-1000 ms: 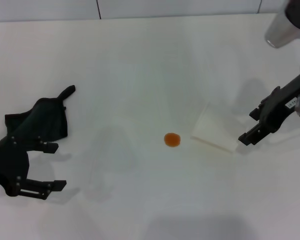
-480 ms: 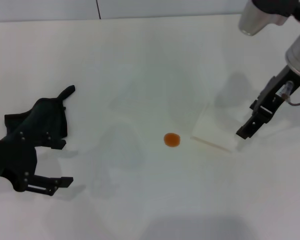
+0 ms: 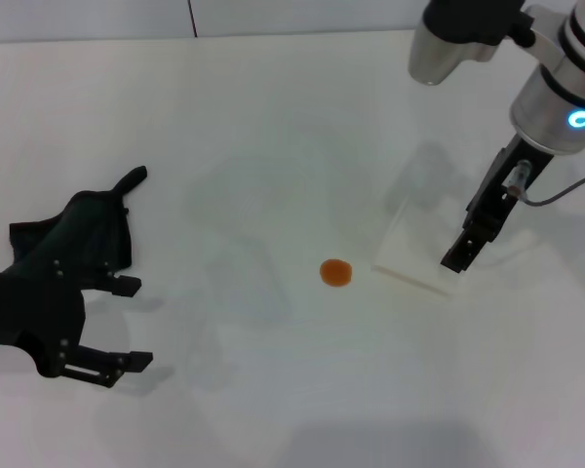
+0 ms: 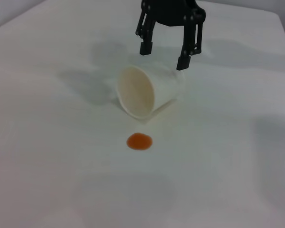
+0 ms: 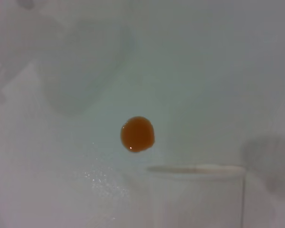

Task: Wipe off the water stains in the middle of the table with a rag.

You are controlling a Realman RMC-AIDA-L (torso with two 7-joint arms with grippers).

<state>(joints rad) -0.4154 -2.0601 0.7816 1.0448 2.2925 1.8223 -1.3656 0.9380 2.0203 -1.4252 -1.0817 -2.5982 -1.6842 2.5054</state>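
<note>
left hand lower left, open, empty, just beside rag: settle lower, pinch rag bulk. right hand open above tipped cup, probably clear. stain centre of tabletop, unwiped.

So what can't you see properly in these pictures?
- Rag: head view only; the left hand covers its near part.
- Left arm: cut off by the head view's left edge.
- Cup: its far end is hidden by its own body in the left wrist view; the right wrist view's edge cuts it off.
- Right hand: its top is cut off in the left wrist view.
</note>
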